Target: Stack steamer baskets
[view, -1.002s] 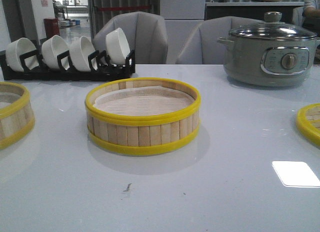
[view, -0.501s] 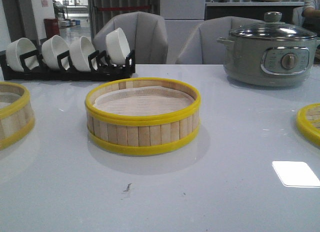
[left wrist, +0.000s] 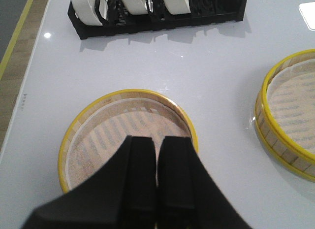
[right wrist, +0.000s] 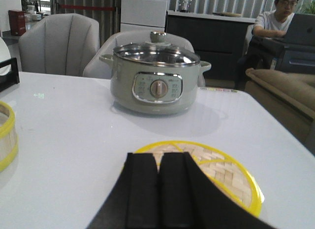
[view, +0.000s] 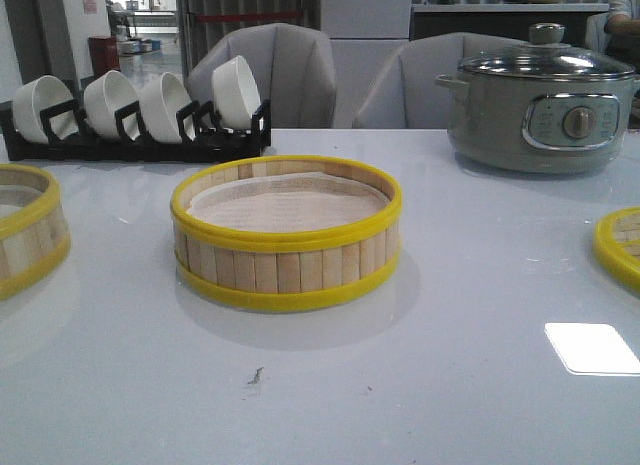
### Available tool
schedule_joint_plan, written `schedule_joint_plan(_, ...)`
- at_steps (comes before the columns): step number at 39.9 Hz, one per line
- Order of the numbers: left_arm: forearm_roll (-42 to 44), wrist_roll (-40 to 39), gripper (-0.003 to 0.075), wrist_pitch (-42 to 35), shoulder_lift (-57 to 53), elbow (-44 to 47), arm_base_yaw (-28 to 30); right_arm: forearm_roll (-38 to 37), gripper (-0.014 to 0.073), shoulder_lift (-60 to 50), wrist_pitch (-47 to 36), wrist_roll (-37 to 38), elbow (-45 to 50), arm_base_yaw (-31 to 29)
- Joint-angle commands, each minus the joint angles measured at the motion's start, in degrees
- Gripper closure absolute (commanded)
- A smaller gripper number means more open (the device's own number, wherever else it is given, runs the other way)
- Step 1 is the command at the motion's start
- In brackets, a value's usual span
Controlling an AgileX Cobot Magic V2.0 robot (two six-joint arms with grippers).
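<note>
Steamer baskets are all apart on the desk (view: 450, 385), nothing stacked yet: one basket mid-desk (view: 285, 233), a second at the left edge (view: 25, 235), the woven lid (right wrist: 211, 172) at the right. Left tool (left wrist: 157, 145) hangs over the left basket (left wrist: 125, 140) with fingers pressed together, empty; right tool (right wrist: 158, 162) likewise closed and empty just short of the lid. Step looks like pre-grasp, so next the left tool must open and drop onto that basket's rim.
</note>
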Motion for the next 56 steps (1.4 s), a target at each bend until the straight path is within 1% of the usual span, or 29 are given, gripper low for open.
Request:
schedule_joint_plan(1,0.13,0.01,0.0635,-3.95,-0.78,-2.03,-0.35,-0.75,0.0566,-1.2,-12.54,-1.98,-0.94,-0.24)
schedule_joint_plan(5,0.13,0.01,0.0635,-3.95,-0.78,-2.03,-0.35,-0.49,0.0566,-1.2,-19.04,-0.43,-1.02,-0.24)
schedule_joint_plan(8,0.13,0.01,0.0636,-3.95,-0.78,-2.03,-0.35,-0.49,0.0566,-1.13,-18.9,0.72,-2.77,-0.18)
schedule_joint_plan(10,0.13,0.01,0.0635,-3.95,-0.78,-2.03,-0.35,-0.49,0.0566,-0.87,-13.78,0.67,-5.54,-0.18)
schedule_joint_plan(13,0.13,0.01,0.0636,-3.84,-0.78,-2.03,-0.35,-0.49,0.0566,1.18,-2.31,0.67,-12.36,-0.18)
schedule_joint_plan(14,0.13,0.01,0.0635,-3.84,-0.78,-2.03,-0.35,-0.49,0.0566,2.71,1.69,0.67,-15.14,-0.18)
schedule_joint_plan(16,0.13,0.01,0.0635,-3.84,-0.78,-2.03,-0.35,-0.34,0.0566,6.96,6.8,0.73,-20.58,-0.13)
schedule_joint_plan(19,-0.12,0.01,0.0635,-3.84,-0.78,-2.03,-0.35,1.31,0.0566,14.57,11.81,0.78,-28.33,-0.13)
schedule_joint_plan(22,-0.21,0.01,0.0636,-3.95,-0.78,-2.03,-0.35,4.92,0.0566,25.7,17.82,0.84,-36.8,-0.13)
schedule_joint_plan(25,-0.21,0.01,0.0635,-3.95,-0.78,-2.03,-0.35,5.94,0.0566,34.82,23.4,0.84,-44.72,-0.13)
schedule_joint_plan(28,-0.21,0.01,0.0635,-3.47,-0.78,-2.03,-0.35,5.94,0.0566,40.39,26.98,0.84,-49.9,-0.07)
schedule_joint_plan(31,-0.21,0.01,0.0636,-2.88,-0.78,-2.03,-0.35,6.05,0.0566,45.21,28.42,0.84,-53.72,-0.07)
schedule_joint_plan(34,-0.37,0.01,0.0635,-2.48,-0.78,-2.03,-0.35,6.95,0.0566,47.95,28.42,0.84,-55.32,-0.07)
schedule_joint_plan(40,-0.37,0.01,0.0635,-1.71,-0.78,-2.03,-0.35,7.04,0.0566,50.81,28.38,0.84,-55.47,-0.07)
schedule_joint_plan(52,-0.37,0.01,0.0635,-1.94,-0.78,-2.03,-0.35,6.21,0.0564,51.84,27.68,0.47,-55.47,-0.07)
schedule_joint_plan(54,-0.37,0.01,0.0635,-1.57,-0.78,-2.03,-0.35,5.68,0.0543,51.84,27.68,0.47,-55.47,-0.07)
schedule_joint_plan(56,-0.49,0.11,0.0631,-0.97,-0.78,-2.03,-0.35,5.06,0.0493,51.84,27.73,0.47,-55.47,-0.07)
